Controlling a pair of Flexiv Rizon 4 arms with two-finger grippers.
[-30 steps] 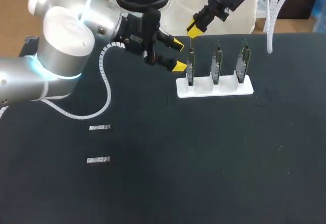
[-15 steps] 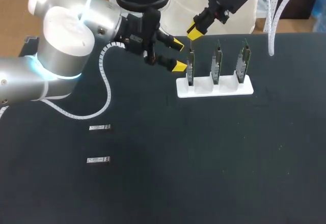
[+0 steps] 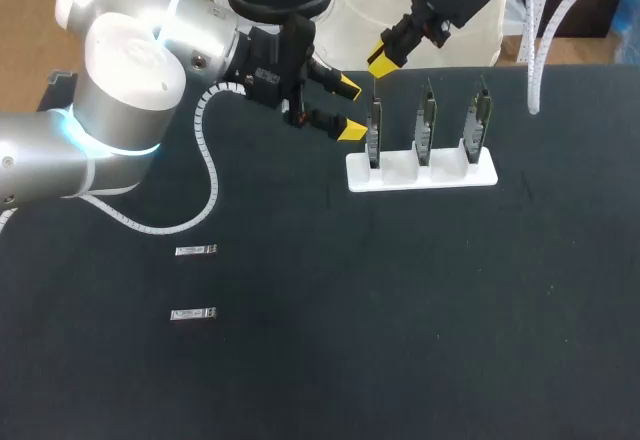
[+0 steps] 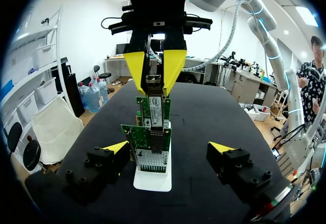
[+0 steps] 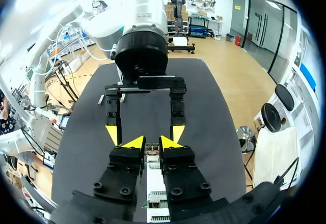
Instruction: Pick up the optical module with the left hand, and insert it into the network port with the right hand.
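**Module held over the first card**

At the far left of the table (image 3: 400,310), two more modules (image 3: 195,251) lie flat, one behind the other and well apart from my arms. My left gripper (image 3: 349,108) hangs just beside the white holder (image 3: 440,175). Its fingers are wide apart and nothing is between them. My right gripper (image 3: 380,63) comes from above, and its fingers are closed on the optical module (image 4: 153,83) from two sides. The module is over the leftmost network card (image 3: 374,135). I cannot tell if it touches the port. Two other cards (image 3: 427,125) stand to the right in the same holder.
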